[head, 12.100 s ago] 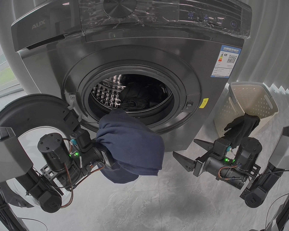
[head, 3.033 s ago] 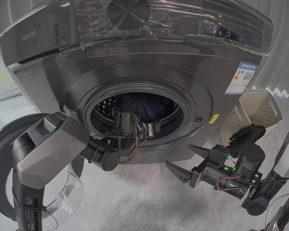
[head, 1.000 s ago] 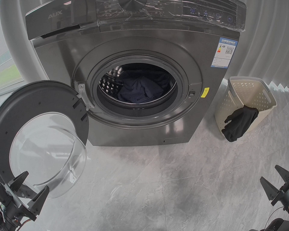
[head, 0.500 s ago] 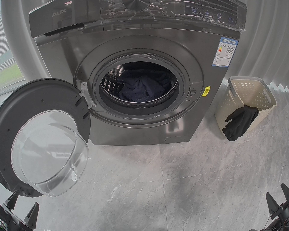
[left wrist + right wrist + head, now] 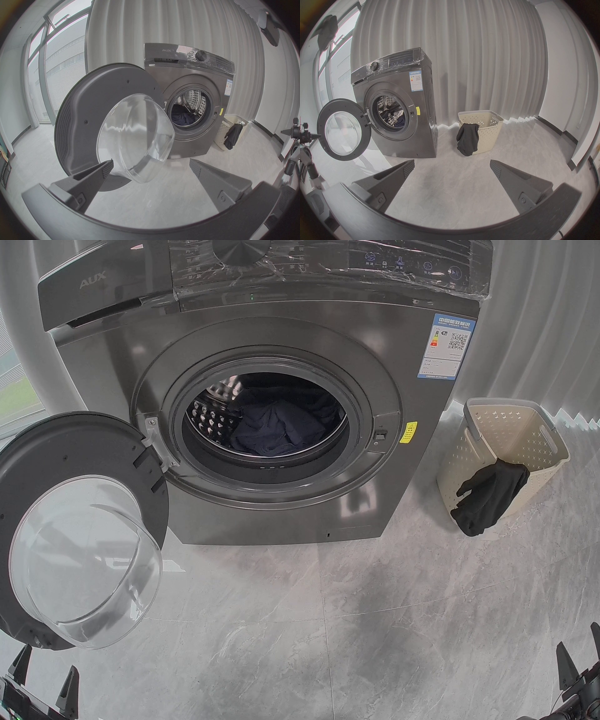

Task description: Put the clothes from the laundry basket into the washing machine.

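Note:
The grey washing machine [image 5: 269,321] stands with its round door [image 5: 75,534] swung open to the left. Dark blue clothes [image 5: 275,424] lie inside the drum. To the right a cream laundry basket [image 5: 531,440] sits on the floor, and a black garment [image 5: 487,496] hangs over its front rim. My left gripper [image 5: 44,677] is open and empty at the lower left, below the door. My right gripper [image 5: 581,655] is open and empty at the lower right, well short of the basket. In the right wrist view the basket [image 5: 484,125] and black garment [image 5: 467,137] lie ahead.
Grey tiled floor [image 5: 325,627] spreads in front of the machine. A pleated white curtain [image 5: 487,56] runs behind the machine and basket. Windows [image 5: 53,62] are on the left side of the room.
Since the earliest frames the blue garment went from my left gripper into the drum. Both arms have drawn back to the bottom corners, and the head view has backed away from the machine.

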You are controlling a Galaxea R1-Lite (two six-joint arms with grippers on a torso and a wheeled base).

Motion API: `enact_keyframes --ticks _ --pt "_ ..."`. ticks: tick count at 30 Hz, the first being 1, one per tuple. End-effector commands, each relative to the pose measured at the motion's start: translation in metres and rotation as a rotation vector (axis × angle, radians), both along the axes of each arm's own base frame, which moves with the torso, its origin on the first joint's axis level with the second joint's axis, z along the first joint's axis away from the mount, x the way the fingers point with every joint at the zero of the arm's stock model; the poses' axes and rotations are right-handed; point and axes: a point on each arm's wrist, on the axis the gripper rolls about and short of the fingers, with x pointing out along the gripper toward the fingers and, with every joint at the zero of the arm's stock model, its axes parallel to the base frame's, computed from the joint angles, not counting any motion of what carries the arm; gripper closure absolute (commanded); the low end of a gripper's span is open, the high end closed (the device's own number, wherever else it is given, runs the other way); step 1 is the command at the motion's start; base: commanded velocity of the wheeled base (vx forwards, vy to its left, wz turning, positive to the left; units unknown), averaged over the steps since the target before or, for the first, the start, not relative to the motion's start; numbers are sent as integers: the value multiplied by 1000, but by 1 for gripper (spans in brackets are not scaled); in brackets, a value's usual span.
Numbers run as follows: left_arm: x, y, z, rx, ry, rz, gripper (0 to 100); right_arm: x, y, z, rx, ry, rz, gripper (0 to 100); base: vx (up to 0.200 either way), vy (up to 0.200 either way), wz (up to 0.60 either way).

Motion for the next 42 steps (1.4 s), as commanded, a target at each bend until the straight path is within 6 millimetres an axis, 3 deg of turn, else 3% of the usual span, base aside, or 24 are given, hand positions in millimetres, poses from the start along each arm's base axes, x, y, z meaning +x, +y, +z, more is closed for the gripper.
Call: enact_keyframes --ticks 1,5,23,32,42 --pt "-1 0 -5 0 -14 -6 0 -1 0 -6 -15 -4 0 0 0 0 0" --pt "-1 0 -5 -20 -15 -12 0 -1 0 -6 -15 -4 0 0 0 0 0" --pt "-1 0 -5 -31 -15 -15 0 -1 0 -6 -16 -4 0 0 0 -200 0" --pt "-1 0 -5 -28 -15 -15 0 -1 0 -6 -16 -4 0 0 0 0 0" --pt "-1 0 -5 -23 -15 -15 0 -1 0 -6 -16 -4 0 0 0 -200 0"
